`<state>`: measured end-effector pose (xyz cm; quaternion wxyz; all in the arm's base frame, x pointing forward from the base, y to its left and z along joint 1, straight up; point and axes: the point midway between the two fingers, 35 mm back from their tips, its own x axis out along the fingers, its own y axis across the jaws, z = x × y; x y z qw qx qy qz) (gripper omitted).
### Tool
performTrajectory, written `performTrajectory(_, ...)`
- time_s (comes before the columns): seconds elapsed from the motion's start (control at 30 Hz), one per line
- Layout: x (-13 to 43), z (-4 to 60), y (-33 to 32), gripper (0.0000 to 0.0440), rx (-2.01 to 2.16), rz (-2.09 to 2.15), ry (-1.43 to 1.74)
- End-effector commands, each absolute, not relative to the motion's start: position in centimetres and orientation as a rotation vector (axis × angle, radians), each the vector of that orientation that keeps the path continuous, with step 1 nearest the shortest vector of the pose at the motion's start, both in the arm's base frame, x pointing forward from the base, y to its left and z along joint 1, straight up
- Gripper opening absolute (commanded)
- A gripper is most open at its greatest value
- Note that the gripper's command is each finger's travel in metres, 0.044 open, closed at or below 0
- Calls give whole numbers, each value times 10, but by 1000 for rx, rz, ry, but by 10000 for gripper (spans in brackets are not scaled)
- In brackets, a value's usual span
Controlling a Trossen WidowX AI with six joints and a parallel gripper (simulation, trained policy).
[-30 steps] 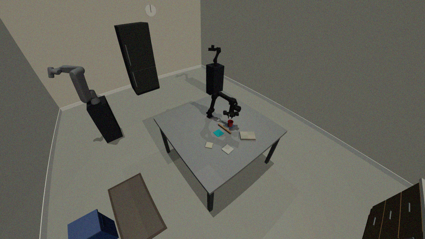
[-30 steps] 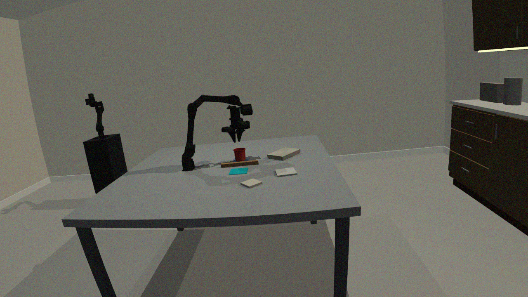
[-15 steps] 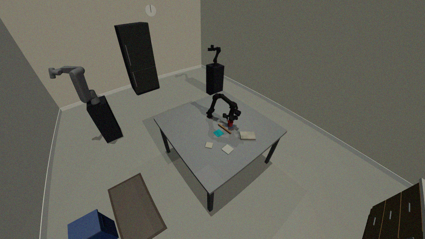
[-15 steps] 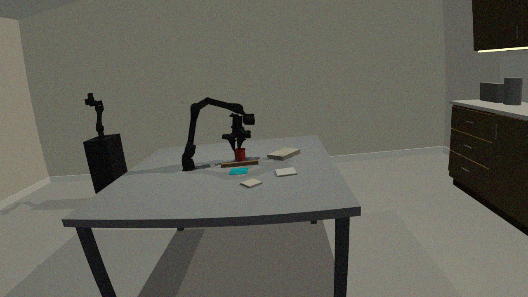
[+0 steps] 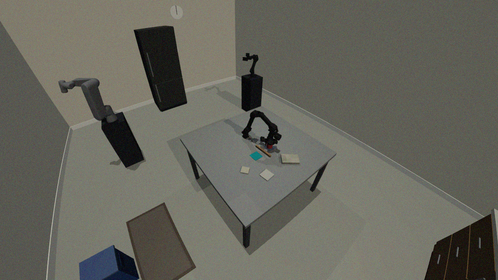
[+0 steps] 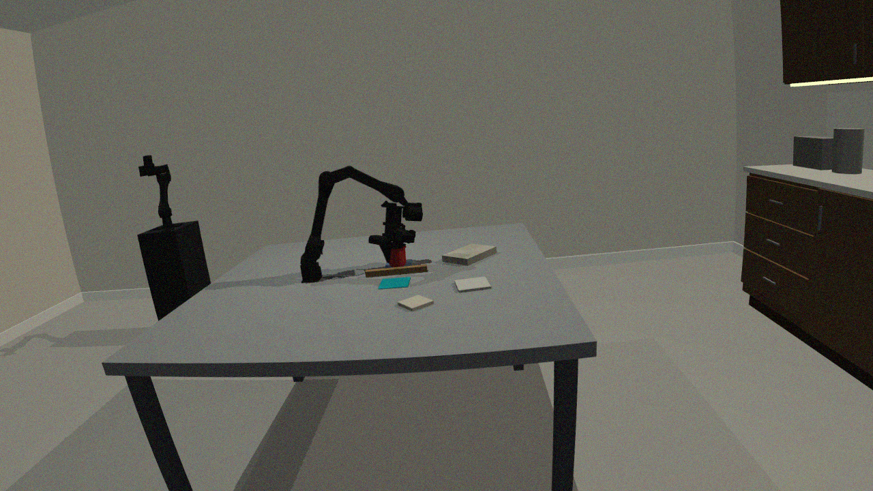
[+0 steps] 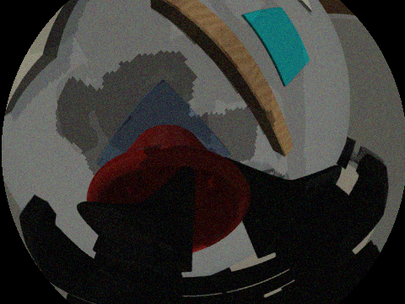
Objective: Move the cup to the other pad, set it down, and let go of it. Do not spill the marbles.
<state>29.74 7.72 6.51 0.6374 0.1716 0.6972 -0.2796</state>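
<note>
Top view: on the table [image 5: 222,149] [image 6: 348,323] [image 7: 329,101], the red cup [image 5: 270,146] [image 6: 397,256] [image 7: 169,137] sits nearer the far right edge than the near corner, mostly hidden by the gripper [image 5: 269,143] [image 6: 393,252] [image 7: 207,164].

Exterior view: the cup stands upright, mouth up, long axis vertical, nearer the far edge; the gripper covers its rim.

Wrist view: partly spread fingers straddle the rim; I cannot tell whether they grip. The cup half-covers a blue pad [image 7: 162,103]; marbles cannot be made out.

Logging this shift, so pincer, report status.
Pincer at cup, grip unclear. Cup on blue pad. Bar between cup and teal pad.
</note>
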Motion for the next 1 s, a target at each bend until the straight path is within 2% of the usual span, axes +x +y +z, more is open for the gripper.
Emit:
performTrajectory(0.0, 296, 58, 75, 51, 369, -628, 1598)
performTrajectory(0.07, 296, 58, 74, 16, 366, -623, 1594)
performTrajectory(0.13, 296, 59, 73, 5, 369, -621, 1590)
performTrajectory(0.97, 308, 128, 62, 0, 568, -683, 1484)
